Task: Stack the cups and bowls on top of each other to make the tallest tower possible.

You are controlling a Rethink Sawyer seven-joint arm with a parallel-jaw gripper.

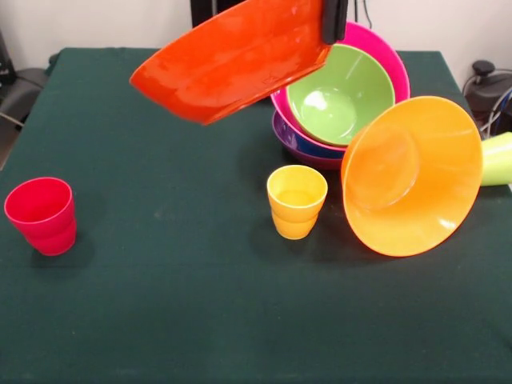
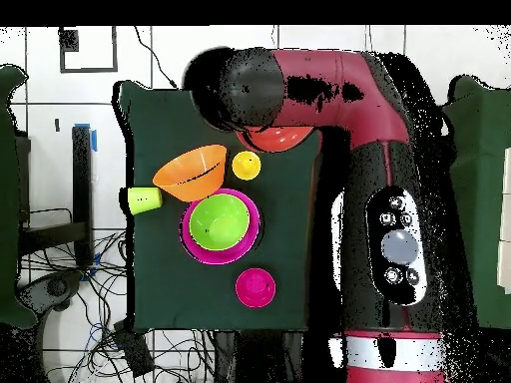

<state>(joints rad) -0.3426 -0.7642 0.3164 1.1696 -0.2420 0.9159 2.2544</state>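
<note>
The robot's black gripper (image 1: 334, 20) is clamped on the rim of a big shiny red-orange plastic bowl (image 1: 232, 60), held tilted high above the dark green table (image 1: 176, 320). Just beside it sits the tower (image 1: 340, 108) — a lime green bowl inside a pink one, purple lowest. A light orange bowl (image 1: 412, 176) leans on its side against the pile, near a yellow cup (image 1: 297, 202). Next, I think, the held bowl must go level over the tower — then down gently.

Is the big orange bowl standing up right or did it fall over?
Tipped over. The light orange bowl rests on its edge on the table, its open inside facing the front camera, leaning beside the bowl pile.
</note>
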